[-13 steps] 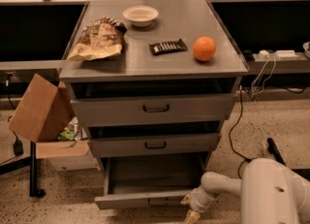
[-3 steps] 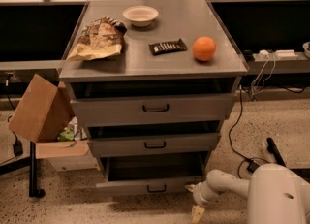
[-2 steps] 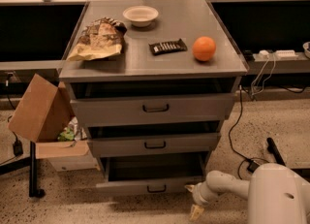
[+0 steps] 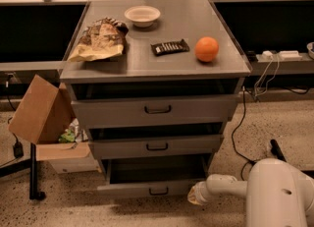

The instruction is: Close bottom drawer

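The bottom drawer (image 4: 152, 188) is the lowest of three in the grey metal cabinet (image 4: 157, 61). It stands partly pulled out, its dark inside showing behind the low front panel with a small dark bar handle (image 4: 158, 191). My gripper (image 4: 196, 194) is low to the floor at the right end of that front panel, on the end of my white arm (image 4: 230, 186). I cannot tell whether it touches the panel.
The middle drawer (image 4: 157, 146) and top drawer (image 4: 157, 109) also stand slightly out. On the cabinet top lie a chip bag (image 4: 100, 39), a white bowl (image 4: 142, 14), a dark snack bar (image 4: 170, 47) and an orange (image 4: 206, 49). A cardboard box (image 4: 41, 115) stands left; cables (image 4: 240, 132) run right.
Since 4.3 s ago the bottom drawer has slid well inward. Over the last second the drawer has hardly moved, and my gripper has shifted up and slightly left toward the panel's right end.
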You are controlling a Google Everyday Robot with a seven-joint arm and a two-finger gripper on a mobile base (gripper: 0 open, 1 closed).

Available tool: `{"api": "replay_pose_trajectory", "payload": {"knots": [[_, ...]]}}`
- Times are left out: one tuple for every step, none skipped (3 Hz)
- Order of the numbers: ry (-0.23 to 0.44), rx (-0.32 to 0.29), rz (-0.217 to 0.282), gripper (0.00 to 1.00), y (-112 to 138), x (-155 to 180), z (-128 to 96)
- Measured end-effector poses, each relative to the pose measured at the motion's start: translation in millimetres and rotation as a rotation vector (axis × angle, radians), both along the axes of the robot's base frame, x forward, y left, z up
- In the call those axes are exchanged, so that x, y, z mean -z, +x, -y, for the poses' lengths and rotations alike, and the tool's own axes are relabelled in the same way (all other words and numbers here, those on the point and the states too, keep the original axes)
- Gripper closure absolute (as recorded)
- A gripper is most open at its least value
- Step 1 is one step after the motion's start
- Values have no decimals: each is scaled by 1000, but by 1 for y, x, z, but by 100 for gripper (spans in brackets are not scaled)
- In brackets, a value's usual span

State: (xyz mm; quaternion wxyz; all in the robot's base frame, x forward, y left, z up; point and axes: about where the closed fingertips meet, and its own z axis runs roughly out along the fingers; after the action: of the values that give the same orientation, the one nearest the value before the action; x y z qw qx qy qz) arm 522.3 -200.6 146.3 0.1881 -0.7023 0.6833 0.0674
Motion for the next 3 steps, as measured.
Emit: {"api": "replay_pose_trajectory", "payload": {"knots": [[-25,-1,46,91,15,1,0],[-34,5,71,100,24,0,0],[-19,19,79,100,30,1,1]]}}
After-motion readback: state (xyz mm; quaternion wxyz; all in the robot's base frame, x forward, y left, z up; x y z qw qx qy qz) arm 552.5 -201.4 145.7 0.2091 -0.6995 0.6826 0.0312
